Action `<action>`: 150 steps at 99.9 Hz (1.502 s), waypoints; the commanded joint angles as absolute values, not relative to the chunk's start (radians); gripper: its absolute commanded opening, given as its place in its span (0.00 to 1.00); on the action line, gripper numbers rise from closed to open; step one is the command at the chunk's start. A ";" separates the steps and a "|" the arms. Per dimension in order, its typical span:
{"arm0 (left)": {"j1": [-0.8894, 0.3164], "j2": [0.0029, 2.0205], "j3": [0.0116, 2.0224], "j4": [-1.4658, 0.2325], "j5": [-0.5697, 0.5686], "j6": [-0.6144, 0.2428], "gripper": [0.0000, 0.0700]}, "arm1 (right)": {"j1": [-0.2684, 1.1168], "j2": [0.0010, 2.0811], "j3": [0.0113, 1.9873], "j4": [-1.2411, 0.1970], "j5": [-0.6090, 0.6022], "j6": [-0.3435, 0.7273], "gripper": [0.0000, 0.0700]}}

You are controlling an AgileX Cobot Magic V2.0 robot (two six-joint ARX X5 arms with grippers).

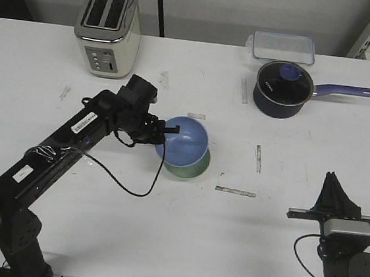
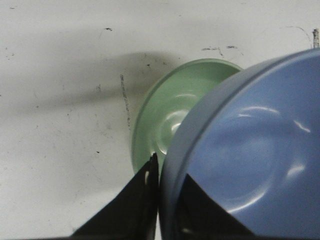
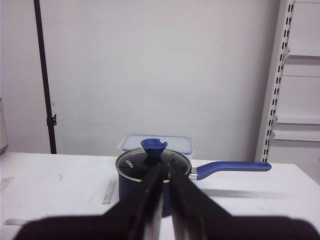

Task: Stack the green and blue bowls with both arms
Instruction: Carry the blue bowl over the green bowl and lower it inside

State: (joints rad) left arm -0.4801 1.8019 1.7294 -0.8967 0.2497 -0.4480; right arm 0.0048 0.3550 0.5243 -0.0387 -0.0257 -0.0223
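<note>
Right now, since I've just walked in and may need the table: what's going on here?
The left gripper is shut on the rim of the blue bowl, holding it tilted over the green bowl, which sits on the white table. The blue bowl is not yet nested or released. The right gripper holds nothing, parked at the table's near edge, pointing toward the saucepan.

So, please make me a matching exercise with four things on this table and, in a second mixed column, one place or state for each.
Things:
1. blue bowl
2. green bowl
3. saucepan
4. right gripper

Places or states:
a. far right of the table, glass lid on
b. under another bowl
c. idle near the front right edge, holding nothing
d. rim pinched by the left gripper

Pairs: 1-d, 2-b, 3-a, 4-c
</note>
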 commanded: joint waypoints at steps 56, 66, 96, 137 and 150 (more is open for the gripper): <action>-0.519 1.898 1.754 -0.878 0.214 -0.466 0.12 | 0.006 0.354 0.530 -0.023 -0.026 -0.023 0.01; -0.528 1.909 1.754 -0.866 0.214 -0.467 0.12 | 0.006 0.354 0.530 -0.023 -0.026 -0.023 0.01; -0.533 1.916 1.754 -0.854 0.218 -0.484 0.12 | 0.006 0.354 0.530 -0.023 -0.026 -0.023 0.01; -0.538 1.916 1.754 -0.837 0.218 -0.484 0.25 | 0.006 0.354 0.530 -0.023 -0.026 -0.023 0.01; -0.538 1.915 1.754 -0.842 0.218 -0.483 0.45 | 0.006 0.354 0.530 -0.023 -0.026 -0.023 0.01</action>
